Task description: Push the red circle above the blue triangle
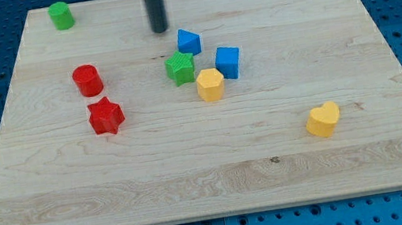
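The red plastic circle (87, 80) sits far left of the blue plastic triangle (189, 41), unpushed; my tip (161, 31), jawless, stands just left of the triangle.

Your red circle (87, 80): short cylinder, upright, left part of board. Your blue triangle (189, 41): flat-lying wedge, well to its right, slightly farther back.

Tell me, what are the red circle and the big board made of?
The red circle looks like matte plastic, maybe 3D-printed: solid colour, faintly ridged sides. The board looks like pale, smooth-finished wood: long grain lines and joined strips show. Both are guesses from looks alone.
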`<control>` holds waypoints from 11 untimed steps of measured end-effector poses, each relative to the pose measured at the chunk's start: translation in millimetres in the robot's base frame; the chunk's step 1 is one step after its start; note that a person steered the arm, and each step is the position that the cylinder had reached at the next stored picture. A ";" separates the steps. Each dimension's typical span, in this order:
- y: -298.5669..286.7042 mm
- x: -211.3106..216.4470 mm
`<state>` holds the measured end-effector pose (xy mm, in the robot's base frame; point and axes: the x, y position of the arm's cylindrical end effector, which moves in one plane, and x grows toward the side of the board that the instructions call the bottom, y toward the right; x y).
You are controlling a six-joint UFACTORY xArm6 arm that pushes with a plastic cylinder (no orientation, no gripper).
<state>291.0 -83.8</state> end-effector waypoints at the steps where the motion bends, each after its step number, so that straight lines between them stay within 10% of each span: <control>1: -38.9 6.9; 6: -117.0 134.7; 11: -75.1 33.8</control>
